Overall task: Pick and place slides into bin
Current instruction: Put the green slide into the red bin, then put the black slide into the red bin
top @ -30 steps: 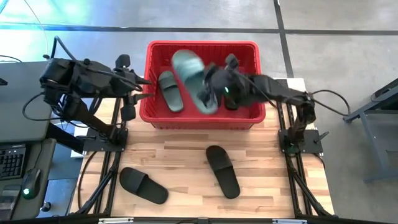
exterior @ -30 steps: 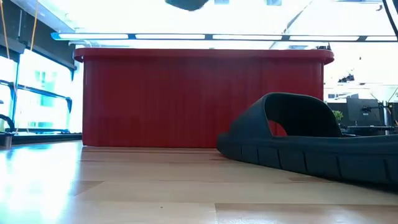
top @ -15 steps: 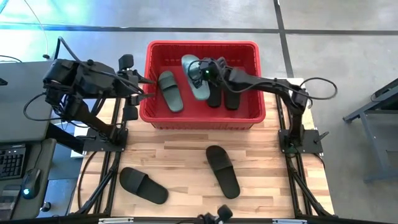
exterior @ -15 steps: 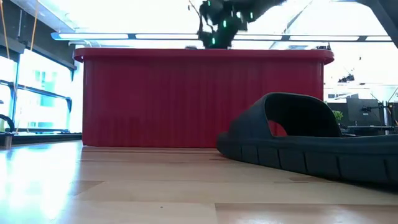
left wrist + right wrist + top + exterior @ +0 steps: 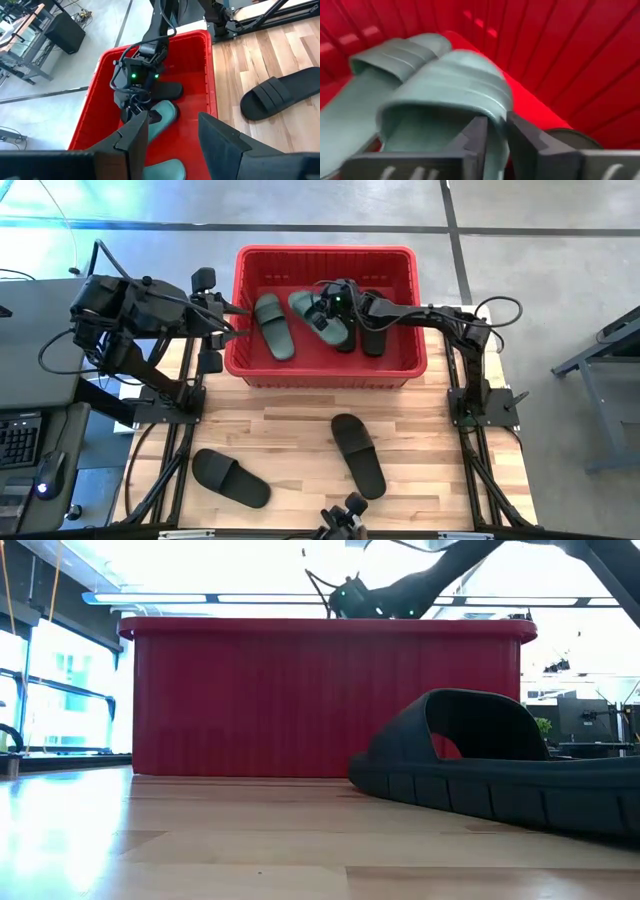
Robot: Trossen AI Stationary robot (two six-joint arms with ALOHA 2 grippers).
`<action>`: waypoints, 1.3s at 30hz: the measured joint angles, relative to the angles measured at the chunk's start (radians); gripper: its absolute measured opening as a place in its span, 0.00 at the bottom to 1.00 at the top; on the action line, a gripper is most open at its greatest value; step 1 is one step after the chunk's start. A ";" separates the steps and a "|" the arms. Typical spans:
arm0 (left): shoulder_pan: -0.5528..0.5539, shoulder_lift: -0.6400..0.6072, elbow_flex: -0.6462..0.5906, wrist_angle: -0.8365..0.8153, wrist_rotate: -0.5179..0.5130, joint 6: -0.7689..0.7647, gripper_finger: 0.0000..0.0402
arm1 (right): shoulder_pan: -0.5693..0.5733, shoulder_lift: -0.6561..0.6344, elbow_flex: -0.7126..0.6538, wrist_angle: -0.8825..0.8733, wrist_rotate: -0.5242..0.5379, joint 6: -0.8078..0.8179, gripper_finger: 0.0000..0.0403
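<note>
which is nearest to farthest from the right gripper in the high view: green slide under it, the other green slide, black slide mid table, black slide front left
1. Green slide under the right gripper, in the bin.
2. Other green slide, left part of the bin.
3. Black slide on the table, middle.
4. Black slide on the table, front left.

Red bin (image 5: 325, 370) holds two green and two black slides; two black slides (image 5: 358, 454) lie outside.

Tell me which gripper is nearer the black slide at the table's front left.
Left. The left gripper hangs by the bin's left wall, well behind that slide; the right gripper is inside the bin.
</note>
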 joint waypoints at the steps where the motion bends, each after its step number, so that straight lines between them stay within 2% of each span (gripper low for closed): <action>1: 0.000 0.000 0.000 0.000 0.000 0.000 0.39 | -0.004 0.006 0.000 0.000 0.005 0.001 0.19; 6: 0.000 0.000 0.000 0.000 0.000 0.000 0.39 | -0.026 0.032 0.000 -0.001 -0.025 0.086 0.35; 13: 0.000 0.000 0.000 0.000 0.000 -0.001 0.39 | -0.047 0.036 0.000 0.059 -0.146 0.258 0.55; 16: 0.000 0.000 0.000 0.000 0.000 -0.011 0.39 | -0.047 0.036 0.000 0.124 -0.256 0.297 0.59; 21: 0.000 0.000 0.000 -0.002 0.000 -0.012 0.39 | -0.037 0.022 0.000 0.172 -0.343 0.389 0.59; 24: 0.000 0.000 0.000 -0.027 0.008 -0.014 0.39 | -0.028 -0.013 0.000 0.225 -0.505 0.415 0.56; 27: 0.000 0.000 -0.007 -0.055 0.068 -0.055 0.39 | -0.008 -0.067 0.000 0.260 -0.710 0.476 0.53; 30: 0.000 0.001 -0.043 -0.054 0.174 -0.113 0.39 | 0.030 -0.131 0.000 0.254 -0.884 0.541 0.51; 34: -0.001 0.000 -0.124 -0.053 0.397 -0.141 0.39 | 0.114 -0.209 0.001 0.170 -1.180 0.560 0.50; 36: -0.009 0.000 -0.184 -0.054 0.480 -0.176 0.39 | 0.173 -0.248 0.001 0.099 -1.261 0.534 0.50; 39: -0.048 0.000 -0.286 -0.054 0.486 -0.245 0.39 | 0.262 -0.310 0.001 -0.035 -1.275 0.461 0.50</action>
